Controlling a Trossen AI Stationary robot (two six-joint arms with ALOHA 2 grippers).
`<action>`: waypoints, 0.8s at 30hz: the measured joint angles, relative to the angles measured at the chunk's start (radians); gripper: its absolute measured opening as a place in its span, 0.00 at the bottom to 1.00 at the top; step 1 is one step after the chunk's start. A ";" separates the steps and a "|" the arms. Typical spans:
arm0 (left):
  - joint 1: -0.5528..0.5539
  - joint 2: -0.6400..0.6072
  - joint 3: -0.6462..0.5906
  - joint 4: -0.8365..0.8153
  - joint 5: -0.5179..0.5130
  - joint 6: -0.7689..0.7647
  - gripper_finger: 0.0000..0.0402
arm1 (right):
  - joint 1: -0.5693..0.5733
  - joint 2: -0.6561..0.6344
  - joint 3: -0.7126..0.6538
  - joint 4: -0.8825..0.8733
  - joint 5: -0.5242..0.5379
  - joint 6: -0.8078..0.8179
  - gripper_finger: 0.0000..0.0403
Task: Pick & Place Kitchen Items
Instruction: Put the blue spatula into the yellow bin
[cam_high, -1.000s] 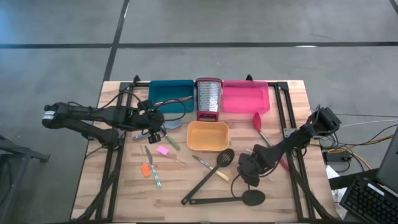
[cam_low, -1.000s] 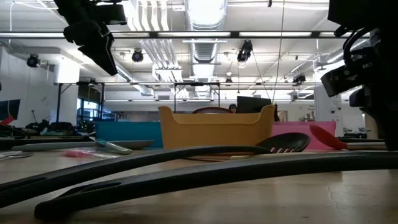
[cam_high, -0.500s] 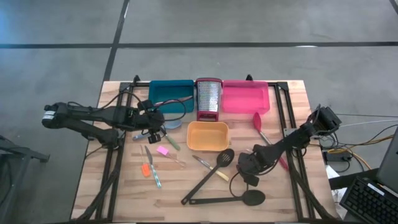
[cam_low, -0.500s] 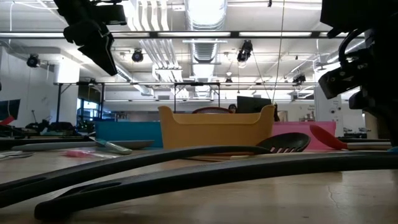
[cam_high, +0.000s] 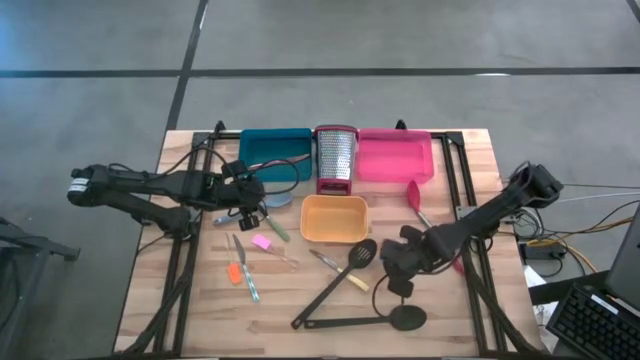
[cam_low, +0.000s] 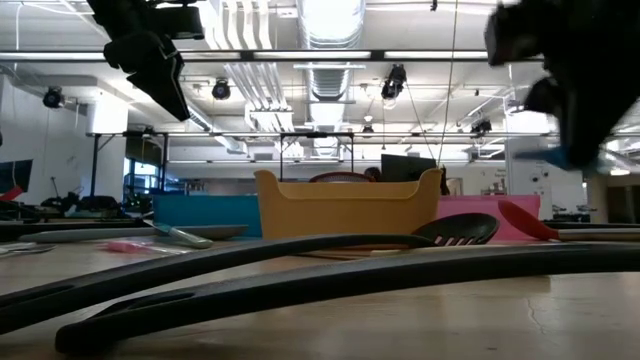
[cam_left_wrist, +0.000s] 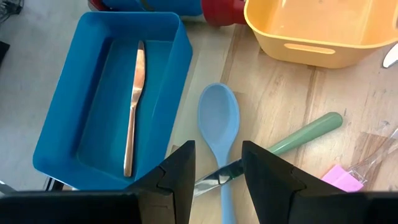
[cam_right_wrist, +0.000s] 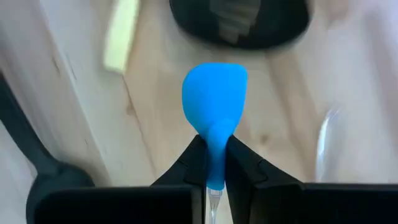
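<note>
My right gripper (cam_right_wrist: 214, 148) is shut on a small blue spatula (cam_right_wrist: 214, 93) with a clear handle. It hangs over the table's near right part (cam_high: 395, 262), above the slotted black spatula (cam_high: 335, 285) and the long black spoon (cam_high: 385, 320). My left gripper (cam_left_wrist: 214, 177) is open and hovers left of centre (cam_high: 250, 205). Below it a light blue spoon (cam_left_wrist: 219, 124) and a green-handled knife (cam_left_wrist: 305, 132) lie flat on the wood. It touches neither. My right gripper pinches the blue spatula's narrow neck (cam_right_wrist: 216, 134), just behind the head, between its two fingers. The fingers lie along the tool, and the head sticks out past the fingertips. The clear handle (cam_right_wrist: 213, 200) runs back between them. The spatula is lifted clear of the table.
A teal tray (cam_high: 275, 150) holding a metal knife (cam_left_wrist: 134, 106), a steel grater (cam_high: 335, 160) and a pink tray (cam_high: 395, 158) line the far edge. An orange tray (cam_high: 334, 218) stands at the centre. A red spatula (cam_high: 415, 195) and small coloured tools (cam_high: 245, 270) lie loose.
My right gripper has risen from just above the tabletop and has carried the blue spatula up off the wood. Its arm has swung a little toward the far edge. My left gripper has kept still.
</note>
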 joint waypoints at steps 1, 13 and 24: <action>0.000 0.000 0.000 0.000 0.000 0.000 0.34 | -0.003 -0.004 0.015 -0.003 0.029 -0.024 0.05; 0.000 0.000 0.000 0.001 0.000 0.002 0.34 | -0.122 0.000 0.255 -0.008 0.274 -0.462 0.05; 0.000 0.000 0.000 0.008 0.000 0.043 0.34 | -0.275 0.001 0.335 0.140 0.278 -0.816 0.05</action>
